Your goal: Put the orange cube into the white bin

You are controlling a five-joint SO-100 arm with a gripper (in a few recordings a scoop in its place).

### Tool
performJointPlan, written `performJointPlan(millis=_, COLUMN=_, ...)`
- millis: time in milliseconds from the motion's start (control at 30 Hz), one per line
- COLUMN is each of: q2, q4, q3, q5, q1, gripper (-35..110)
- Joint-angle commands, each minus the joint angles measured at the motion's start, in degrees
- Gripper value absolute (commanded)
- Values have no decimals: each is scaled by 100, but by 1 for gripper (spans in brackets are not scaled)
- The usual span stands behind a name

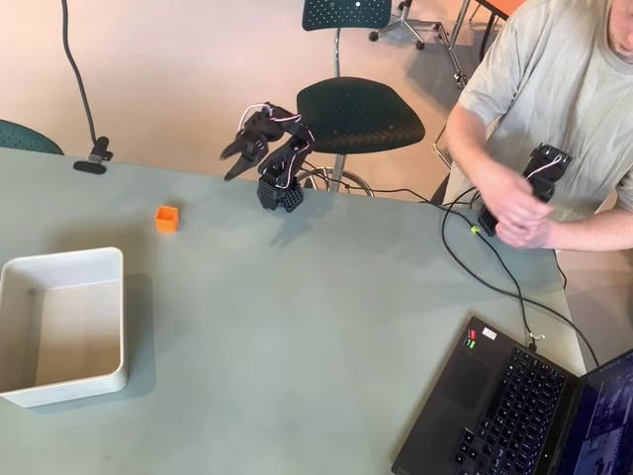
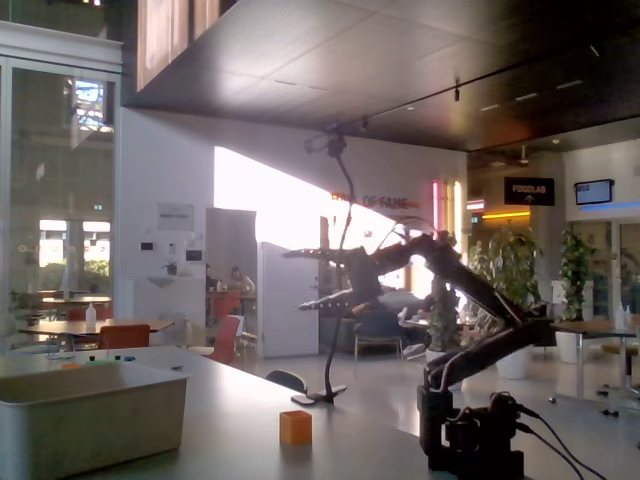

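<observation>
Your claw [image 2: 310, 278] hangs partly open and empty, raised above the worktop's far edge [image 1: 198, 178]; the orange cube [image 1: 167, 219] lies toward the white bin [image 1: 119, 317].

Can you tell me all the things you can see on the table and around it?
orange cube: one, bright orange, on the table between the white bin and the arm's base, touching neither.
white bin: one, white, at the left edge of the table in the overhead view, nothing in it.
table: one, pale grey-green.
laptop: one, black, open, at the bottom right corner of the overhead view.
cables: black, running across the table's right side.
clamp: one, black, on the table's far edge, holding a bendy stalk.
chairs: several, dark, behind the table.
person: one, grey shirt, at the top right.
gripper: one, black, open, up in the air above the table's far edge.
</observation>
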Motion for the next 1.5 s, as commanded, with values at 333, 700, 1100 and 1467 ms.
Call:
performJointPlan(millis=333, q2=-2540, q4=369, q3=-422, q5=44, q1=844, gripper=48)
performJointPlan(millis=700, q2=-4474, q4=1362, q3=-2153, q5=79, q1=2610, gripper=48)
performJointPlan(millis=1100, q2=-5959, q4=1529, q3=-3278, q5=2417, q1=2953, gripper=48)
performJointPlan(millis=1467, q2=-6636, q4=1529, q3=-3876, q5=3050, q1=3023, gripper=48)
